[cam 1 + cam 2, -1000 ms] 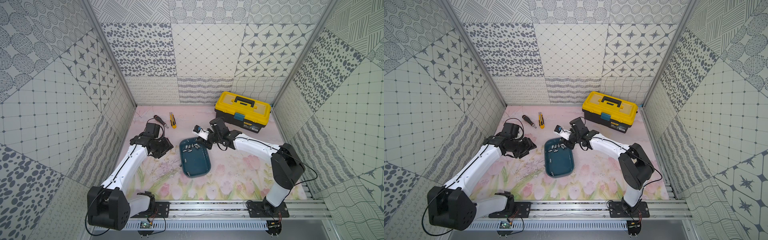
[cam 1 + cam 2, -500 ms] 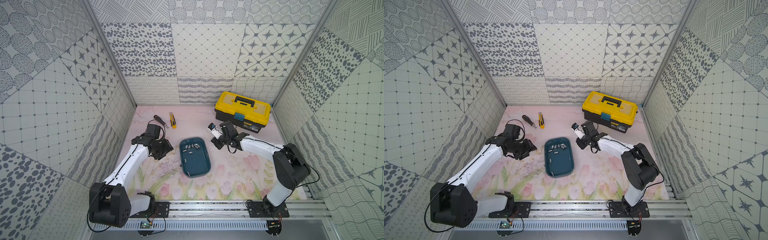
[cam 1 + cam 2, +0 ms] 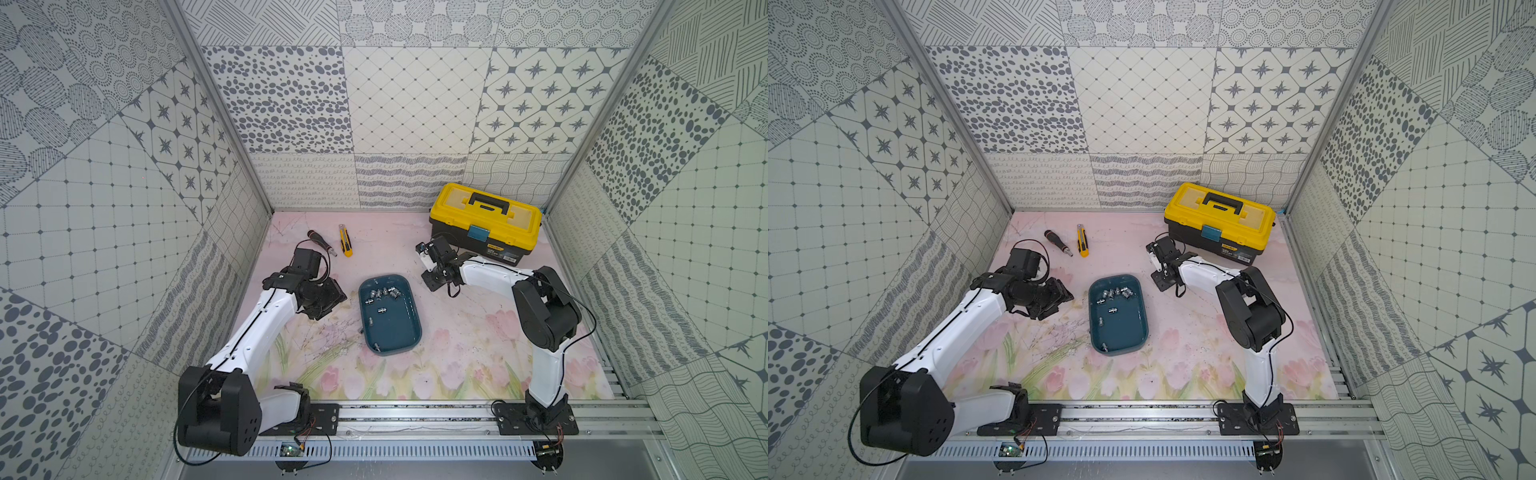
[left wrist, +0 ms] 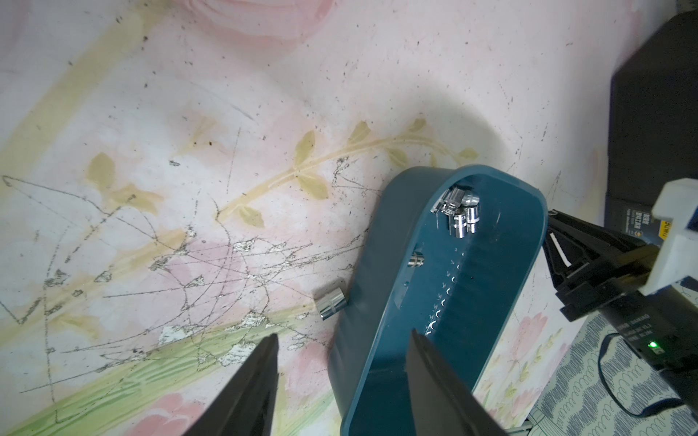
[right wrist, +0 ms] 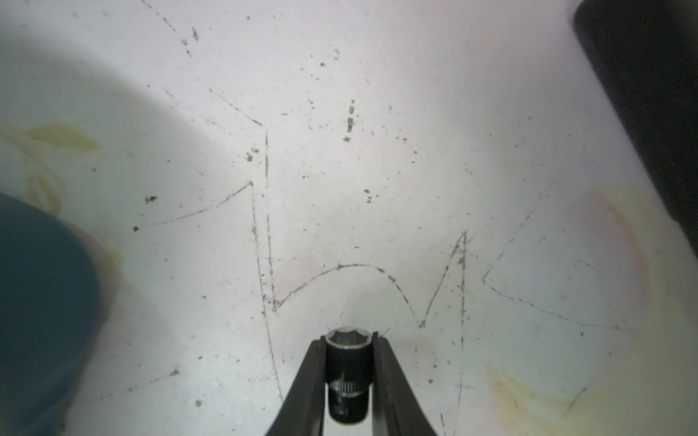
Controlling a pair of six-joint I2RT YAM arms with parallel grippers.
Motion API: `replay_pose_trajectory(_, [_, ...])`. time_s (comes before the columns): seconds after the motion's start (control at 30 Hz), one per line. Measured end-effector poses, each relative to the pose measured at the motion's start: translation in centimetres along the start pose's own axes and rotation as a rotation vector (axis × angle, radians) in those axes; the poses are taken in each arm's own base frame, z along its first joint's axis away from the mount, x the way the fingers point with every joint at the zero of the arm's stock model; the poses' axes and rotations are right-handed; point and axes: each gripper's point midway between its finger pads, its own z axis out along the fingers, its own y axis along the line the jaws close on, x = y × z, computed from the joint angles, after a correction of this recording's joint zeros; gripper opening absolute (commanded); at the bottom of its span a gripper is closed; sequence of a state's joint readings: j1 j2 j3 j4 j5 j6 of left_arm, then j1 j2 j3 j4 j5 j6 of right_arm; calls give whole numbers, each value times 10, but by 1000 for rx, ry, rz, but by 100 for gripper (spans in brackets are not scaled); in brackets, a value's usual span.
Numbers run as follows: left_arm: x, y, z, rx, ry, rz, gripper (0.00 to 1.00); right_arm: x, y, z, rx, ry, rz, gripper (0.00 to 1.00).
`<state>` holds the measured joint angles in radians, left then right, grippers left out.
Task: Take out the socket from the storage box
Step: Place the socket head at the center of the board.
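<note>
The storage box [image 3: 397, 332] [image 3: 1125, 328] is a shallow teal tub in mid-mat, seen in both top views. Several chrome sockets [image 3: 380, 293] [image 4: 459, 211] cluster at its far end. My right gripper [image 5: 348, 339] [image 3: 431, 282] is shut on one dark socket [image 5: 346, 362], held just over the bare mat to the right of the box. My left gripper [image 4: 342, 343] [image 3: 328, 297] stands open by the box's left side with nothing in it. In the left wrist view the box's near rim [image 4: 372, 339] shows between its fingers. A loose socket [image 4: 331, 304] lies on the mat against the box's left wall.
A yellow-lidded black toolbox [image 3: 484, 224] stands at the back right, close behind my right gripper. A yellow utility knife [image 3: 345, 245] and a black screwdriver [image 3: 320, 243] lie at the back left. Patterned walls close three sides; a metal rail [image 3: 415, 415] runs along the front.
My right gripper has moved from over the box's far end to the right, toward the toolbox, and down near the mat with the socket in it. The left arm has barely moved.
</note>
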<state>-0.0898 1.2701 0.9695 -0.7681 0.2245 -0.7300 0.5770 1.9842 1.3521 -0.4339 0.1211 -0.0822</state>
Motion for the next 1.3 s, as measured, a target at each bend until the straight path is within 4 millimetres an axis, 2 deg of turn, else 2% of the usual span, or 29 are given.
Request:
replay_pose_trajectory(0.13, [0, 0, -1, 1, -2, 1, 58, 3, 0, 9, 2, 43, 0, 24])
replay_pose_trajectory(0.3, [-1, -2, -3, 7, -8, 2, 58, 8, 1, 13, 4, 73, 1, 31])
replay_pose_trajectory(0.5, [-1, -2, -5, 9, -11, 4, 59, 8, 0, 12, 6, 78, 12, 45])
replay_pose_trajectory(0.63, [-3, -4, -7, 14, -17, 5, 59, 9, -3, 11, 0, 68, 21, 48])
replay_pose_trajectory(0.77, [-4, -6, -8, 18, -21, 8, 59, 15, -6, 3, -29, 62, 43, 49])
replay_pose_trajectory(1.0, [-8, -18, -17, 46, -40, 53, 59, -2, -14, -34, -66, -26, 81, 52])
replay_pose_trajectory(1.13, [-1, -42, -25, 76, -41, 146, 59, -12, -12, -66, -96, -95, 107, 56])
replay_pose_trajectory(1.3, [22, -77, -22, 78, -10, 288, 59, -23, -10, -106, -137, -183, 155, 60])
